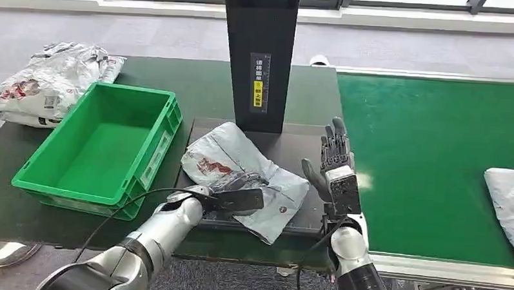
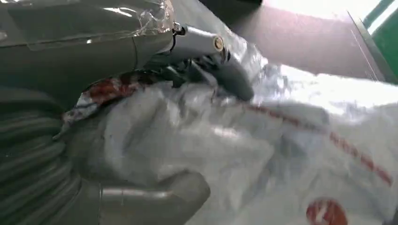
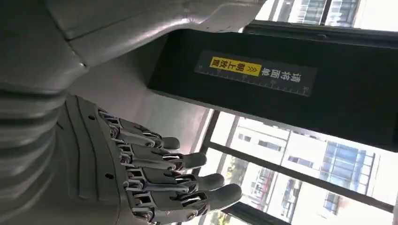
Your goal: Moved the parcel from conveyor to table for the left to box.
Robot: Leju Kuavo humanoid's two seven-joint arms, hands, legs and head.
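A heap of grey parcels (image 1: 47, 79), too jumbled to count, lies cut off at the table's far left, beside one green crate (image 1: 99, 149). The grey parcel (image 1: 240, 176) rests on the dark scale plate (image 1: 299, 146) under the black post (image 1: 261, 55); the left hand (image 1: 236, 194) seems to grip its crumpled near edge, fingers partly hidden. The right hand (image 1: 334, 157) stands upright, released, fingers apart. On the green conveyor (image 1: 428, 157) one more parcel (image 1: 510, 202) is cut off.

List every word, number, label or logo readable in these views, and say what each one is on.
Black upright post, label: Chinese characters with a yellow strip and a scale ending "30" in the right wrist view; characters too small and turned to read with confidence.
Grey parcel under the left hand: red printed marks and a red round logo, blurred.
Parcels behind the green crate: print too small.
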